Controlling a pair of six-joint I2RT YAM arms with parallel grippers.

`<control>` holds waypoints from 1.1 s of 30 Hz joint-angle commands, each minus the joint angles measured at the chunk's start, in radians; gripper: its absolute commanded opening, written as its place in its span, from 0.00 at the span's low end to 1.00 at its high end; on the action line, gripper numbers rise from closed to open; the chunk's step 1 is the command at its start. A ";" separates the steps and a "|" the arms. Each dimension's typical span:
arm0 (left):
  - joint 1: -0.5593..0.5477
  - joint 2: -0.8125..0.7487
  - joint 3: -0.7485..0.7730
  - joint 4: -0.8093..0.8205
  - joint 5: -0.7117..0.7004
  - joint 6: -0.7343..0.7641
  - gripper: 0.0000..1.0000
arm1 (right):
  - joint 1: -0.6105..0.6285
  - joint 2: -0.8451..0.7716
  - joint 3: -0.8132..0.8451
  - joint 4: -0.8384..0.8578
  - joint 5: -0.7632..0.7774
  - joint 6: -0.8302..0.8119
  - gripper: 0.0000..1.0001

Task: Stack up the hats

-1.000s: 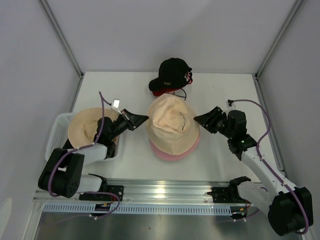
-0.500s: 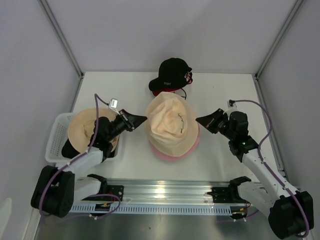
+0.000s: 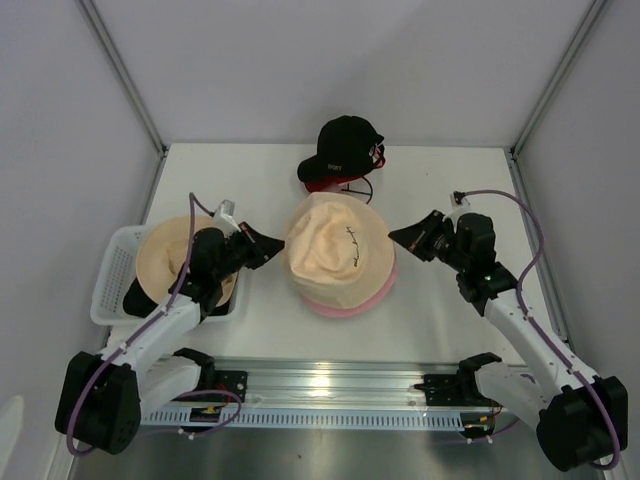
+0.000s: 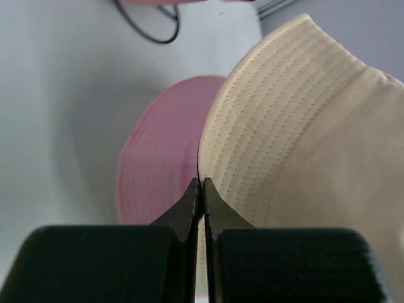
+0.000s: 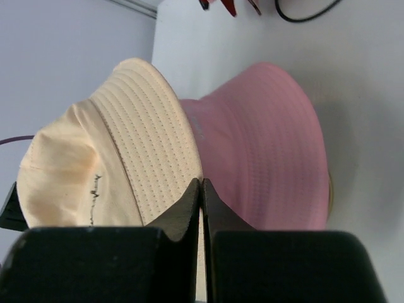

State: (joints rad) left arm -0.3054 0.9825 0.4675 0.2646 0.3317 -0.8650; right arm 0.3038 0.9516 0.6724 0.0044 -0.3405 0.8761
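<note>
Pinching cream bucket hat by its brim, right at the tips: left gripper and right gripper, each pressed together on opposite edges; probably holding it spread to seat squarely over pink hat just beyond.

cream hat w/ stitched-row brim, pink hat w/ fine check weave, blk cap w/ red under-visor, white basket, tan hat
</note>
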 commanded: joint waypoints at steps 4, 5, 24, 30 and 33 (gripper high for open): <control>-0.011 0.080 -0.044 -0.007 -0.062 -0.042 0.01 | 0.017 0.059 0.035 -0.092 0.046 -0.049 0.00; -0.012 0.088 -0.044 0.022 -0.057 -0.043 0.01 | 0.015 0.074 0.029 -0.095 0.050 -0.051 0.00; -0.132 0.219 0.040 -0.062 -0.175 0.096 0.01 | 0.003 0.101 -0.151 -0.213 0.195 -0.105 0.00; -0.132 0.180 0.049 -0.162 -0.252 0.141 0.01 | 0.066 0.194 -0.154 -0.138 0.216 -0.120 0.00; -0.132 0.194 0.028 -0.140 -0.252 0.139 0.01 | 0.089 0.236 -0.136 -0.127 0.222 -0.123 0.00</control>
State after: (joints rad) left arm -0.4370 1.1683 0.4980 0.2028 0.1604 -0.7822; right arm 0.3748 1.1450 0.5404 -0.0544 -0.1902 0.8066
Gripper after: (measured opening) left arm 0.011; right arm 0.009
